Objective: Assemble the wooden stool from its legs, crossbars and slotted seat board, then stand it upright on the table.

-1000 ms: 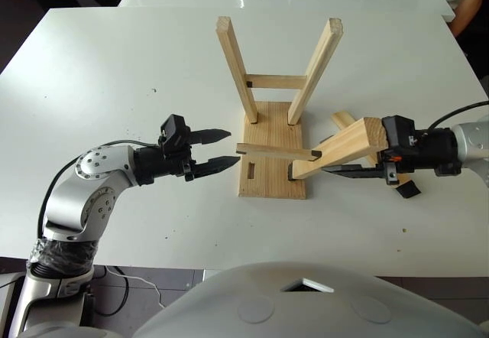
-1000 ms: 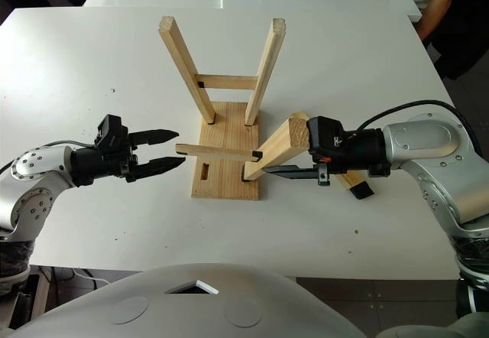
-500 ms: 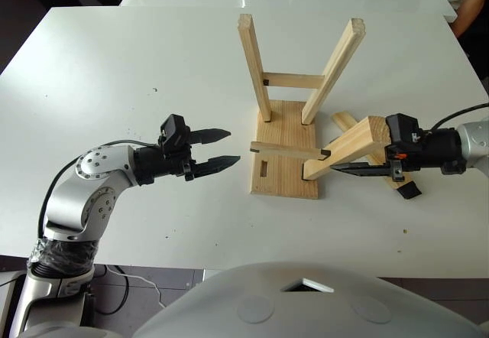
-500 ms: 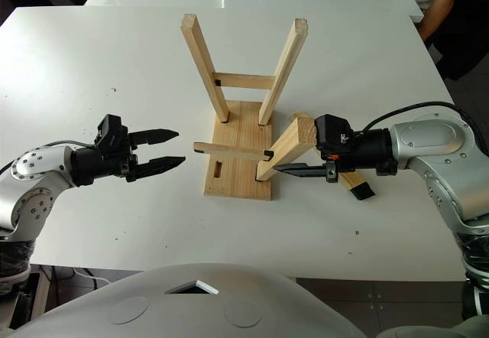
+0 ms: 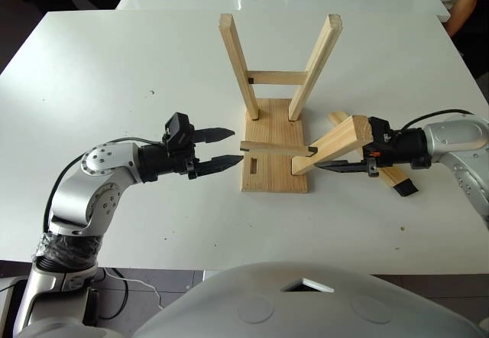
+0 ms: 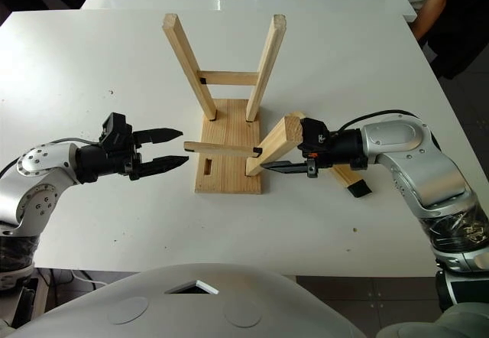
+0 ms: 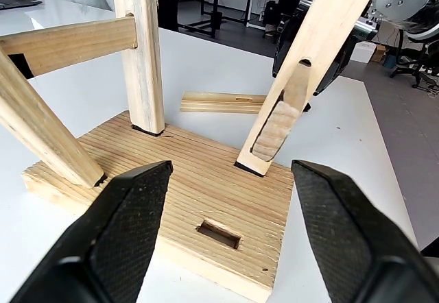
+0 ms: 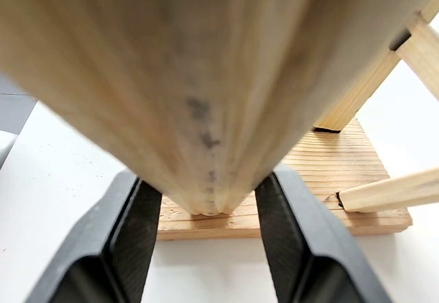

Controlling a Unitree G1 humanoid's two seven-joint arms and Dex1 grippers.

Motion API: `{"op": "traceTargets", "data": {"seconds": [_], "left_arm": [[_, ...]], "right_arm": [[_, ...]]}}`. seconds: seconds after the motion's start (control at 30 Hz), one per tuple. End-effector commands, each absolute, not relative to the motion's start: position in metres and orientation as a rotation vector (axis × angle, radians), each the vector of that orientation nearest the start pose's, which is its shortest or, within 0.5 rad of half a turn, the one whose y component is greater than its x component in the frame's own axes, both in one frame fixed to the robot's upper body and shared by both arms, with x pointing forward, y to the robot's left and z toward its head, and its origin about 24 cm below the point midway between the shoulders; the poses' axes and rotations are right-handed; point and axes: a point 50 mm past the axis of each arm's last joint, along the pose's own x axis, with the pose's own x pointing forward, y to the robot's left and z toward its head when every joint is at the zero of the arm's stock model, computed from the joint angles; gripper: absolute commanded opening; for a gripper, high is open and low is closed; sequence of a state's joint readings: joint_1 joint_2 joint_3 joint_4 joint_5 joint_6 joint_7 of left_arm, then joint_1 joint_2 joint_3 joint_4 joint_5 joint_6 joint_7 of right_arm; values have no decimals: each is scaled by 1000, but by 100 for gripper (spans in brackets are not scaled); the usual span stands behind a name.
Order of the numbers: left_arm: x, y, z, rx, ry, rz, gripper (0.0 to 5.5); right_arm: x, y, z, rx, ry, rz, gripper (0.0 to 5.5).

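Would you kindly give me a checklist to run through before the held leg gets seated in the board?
1. Grip: right tool shut on tilted leg, ok.
2. Upright: tilted leg leans in seat board, not ok.
3. Helper: left tool open, facing crossbar free end, ok.
4. Last: empty slot unobstructed, ok.
5. Base: rear legs seated, ok.
6. Stock: spare leg lying on table, ok.
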State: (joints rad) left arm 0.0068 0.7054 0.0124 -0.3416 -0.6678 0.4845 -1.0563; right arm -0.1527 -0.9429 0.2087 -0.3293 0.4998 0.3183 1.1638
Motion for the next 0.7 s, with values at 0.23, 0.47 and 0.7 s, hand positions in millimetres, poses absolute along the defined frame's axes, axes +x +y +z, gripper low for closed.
{"op": "traceTargets", "data": {"seconds": [0.23, 0.47, 0.7], "left_arm": [[213, 192, 106, -5, 265, -1204, 323], [214, 190, 106, -13, 263, -1203, 323], [214, 192, 105, -10, 267, -1195, 323]], "right_arm": [[217, -200, 84, -330, 737, 1499, 201], [222, -194, 78, -361, 773, 1536, 201], [201, -196, 61, -419, 823, 1574, 201]]}}
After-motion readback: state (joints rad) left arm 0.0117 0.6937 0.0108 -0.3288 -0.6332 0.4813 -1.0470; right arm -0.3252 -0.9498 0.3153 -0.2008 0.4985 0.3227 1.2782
